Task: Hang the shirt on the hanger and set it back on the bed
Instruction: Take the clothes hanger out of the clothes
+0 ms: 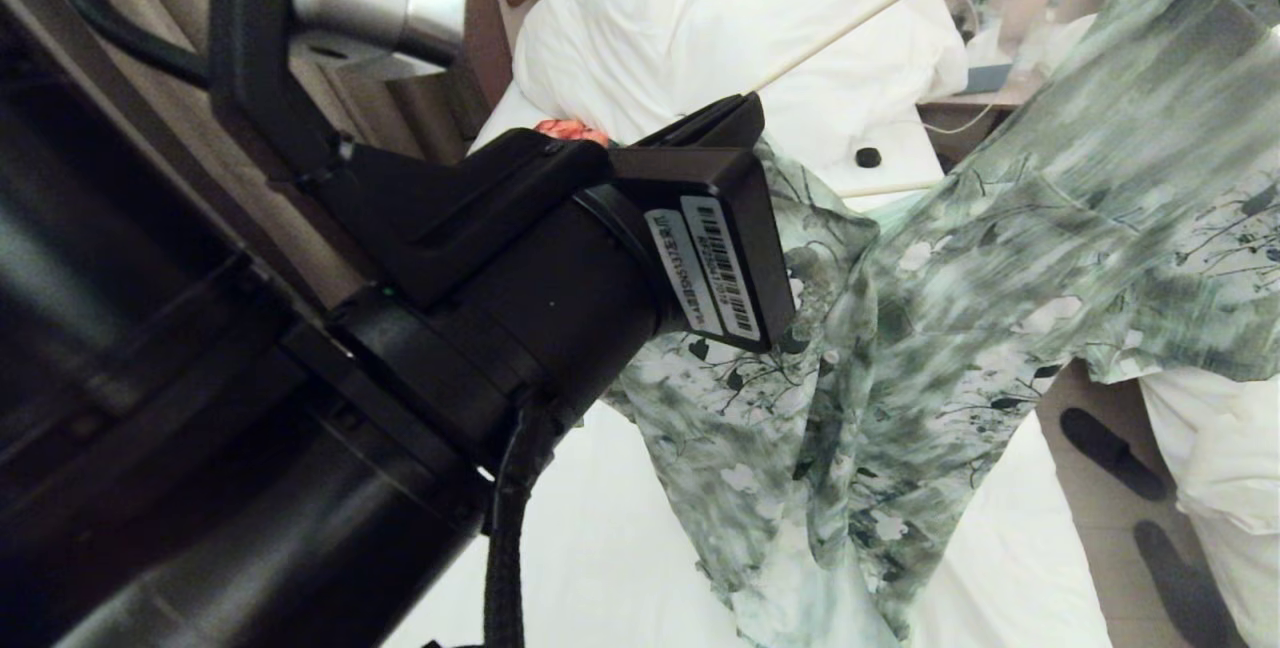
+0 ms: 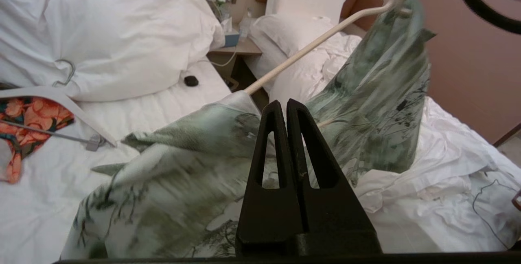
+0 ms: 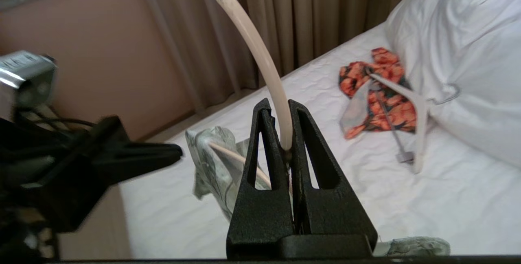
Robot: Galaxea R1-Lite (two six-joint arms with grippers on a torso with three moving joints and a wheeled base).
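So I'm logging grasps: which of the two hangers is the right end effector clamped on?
The thin cream hanger: its hook rises from the shut right end effector. The wide white hanger lies on the orange floral garment, untouched.

Two hangers (one cream [image 3: 260, 56], one white [image 3: 407, 97]), two garments: green shirt [image 1: 960, 328], orange floral piece [image 3: 374, 97].

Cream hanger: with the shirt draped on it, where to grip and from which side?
Grip the cream hanger at the hook's neck, as the right gripper does: fingers across the thin rod, coming from the frame end so the hook points away from the wrist. The curved tip would probably slip; the shirt hangs on the arms. Left gripper is shut by the shirt.
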